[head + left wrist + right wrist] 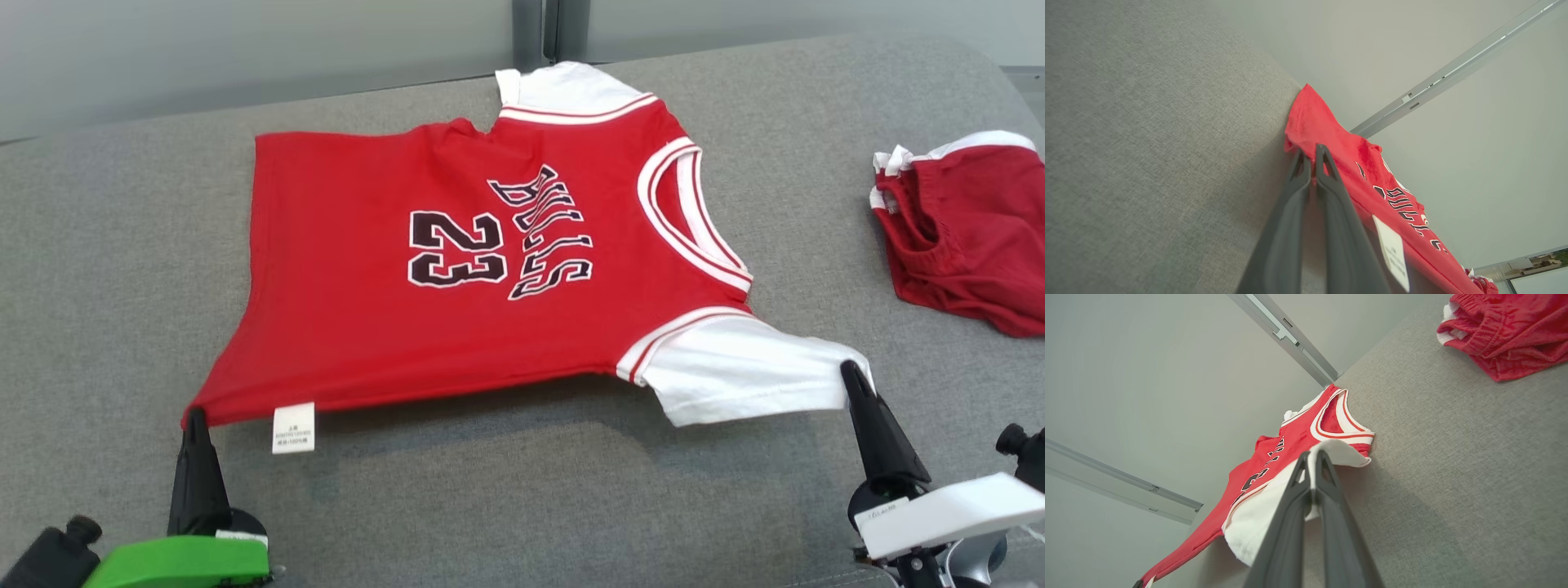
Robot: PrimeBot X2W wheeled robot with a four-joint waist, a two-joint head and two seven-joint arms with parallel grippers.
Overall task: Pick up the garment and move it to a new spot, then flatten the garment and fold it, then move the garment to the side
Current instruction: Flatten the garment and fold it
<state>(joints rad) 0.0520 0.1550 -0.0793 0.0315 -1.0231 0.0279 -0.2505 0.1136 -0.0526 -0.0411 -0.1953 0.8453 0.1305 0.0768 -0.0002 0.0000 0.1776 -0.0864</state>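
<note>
Though its tag (293, 428) blurs, the jersey (343, 302) reads BULLS 23.

Cushion (114, 269) is bare left of the jersey (351, 327) and along the near edge, free to pass. Shorts (971, 237) block the right, with a bare strip between them and the jersey. Wall (245, 49) closes the back.

The garment (490, 269) is stretched between both grippers, its near side lifted; a second piece of clothing (971, 237) lies well apart to its right.
</note>
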